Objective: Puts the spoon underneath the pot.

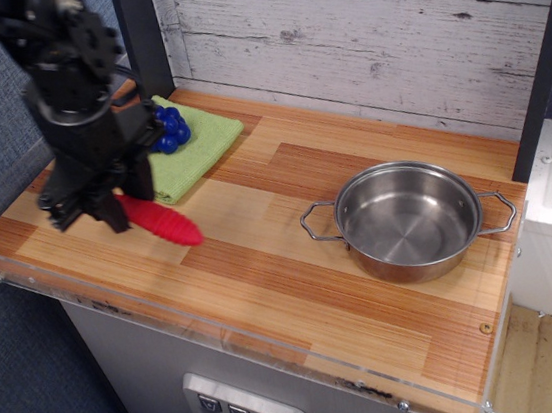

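My black gripper (90,211) is shut on the spoon (162,220) and holds it a little above the wooden counter at the left. Only the spoon's ribbed red handle shows, sticking out to the right and downward. Its metal bowl is hidden behind the fingers. The pot (407,219), a shallow round steel one with two wire loop handles, stands on the counter at the right, well apart from the gripper.
A green cloth (193,146) lies at the back left with a blue grape-like cluster (168,129) on it, partly hidden by the arm. A clear plastic lip (220,326) runs along the counter's front edge. A dark post (142,42) stands at the back left.
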Action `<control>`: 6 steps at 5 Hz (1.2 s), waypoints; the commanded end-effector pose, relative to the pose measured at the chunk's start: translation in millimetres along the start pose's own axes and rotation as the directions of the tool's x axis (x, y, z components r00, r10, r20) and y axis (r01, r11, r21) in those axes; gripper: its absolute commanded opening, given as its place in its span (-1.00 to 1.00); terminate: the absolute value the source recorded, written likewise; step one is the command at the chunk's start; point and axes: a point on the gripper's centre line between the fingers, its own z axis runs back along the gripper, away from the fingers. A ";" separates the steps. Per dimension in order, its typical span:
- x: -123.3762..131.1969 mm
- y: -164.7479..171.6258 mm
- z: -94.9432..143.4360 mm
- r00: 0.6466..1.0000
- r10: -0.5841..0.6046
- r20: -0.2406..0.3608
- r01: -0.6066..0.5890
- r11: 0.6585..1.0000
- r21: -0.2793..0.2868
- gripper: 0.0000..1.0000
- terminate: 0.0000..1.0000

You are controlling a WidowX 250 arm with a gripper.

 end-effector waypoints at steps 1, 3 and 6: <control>-54.1 -17.1 18.1 0.998 -0.066 0.014 0.067 0.995 -0.070 -1.00 -1.00; -106.9 -30.4 22.0 0.996 -0.071 -0.055 0.062 0.987 -0.146 -1.00 -1.00; -152.6 -36.5 4.2 0.979 -0.155 -0.134 0.132 0.977 -0.166 -1.00 -1.00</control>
